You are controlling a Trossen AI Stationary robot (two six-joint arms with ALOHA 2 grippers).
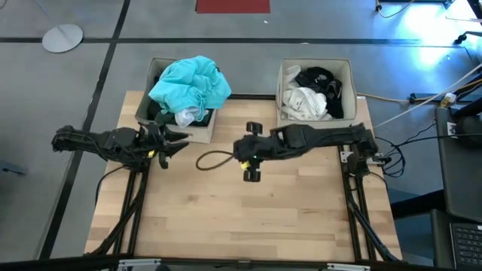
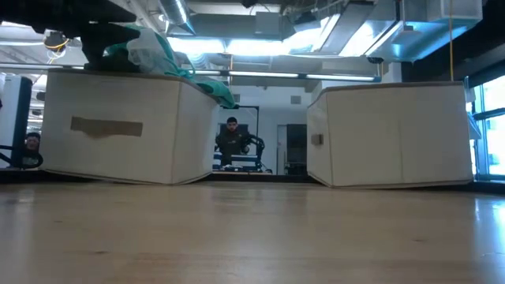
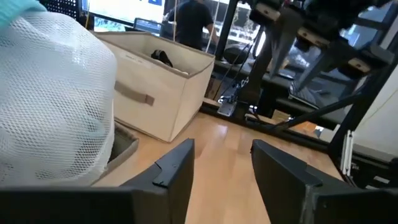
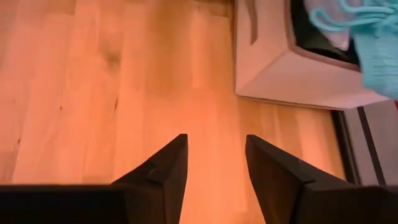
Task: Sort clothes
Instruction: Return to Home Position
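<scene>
The near half of the counter is bare wood, with no clothes lying on it.

Farther in, the right tool hangs over the middle of the counter on an arm stretched in from the right edge. It points toward the left side. Its fingers stand partly apart with nothing between them, and its wrist view shows only plain wood in the gap. A cable loops in the air just beside it.

The left tool sits close to the front wall of the left bin. It is also open and empty.

Both bins stand at the far edge and all the clothes are inside them. A pair of turquoise shorts is heaped on the left bin, rising above the rim and spilling over its far corner. A white mesh piece bulges at the front under it, close to the left tool's camera. Dark cloth shows at the bin's left side.

The right bin holds a white piece toward the front and a black piece behind it.

Beyond the counter, in the gap between the bins, a person sits in the room.
</scene>
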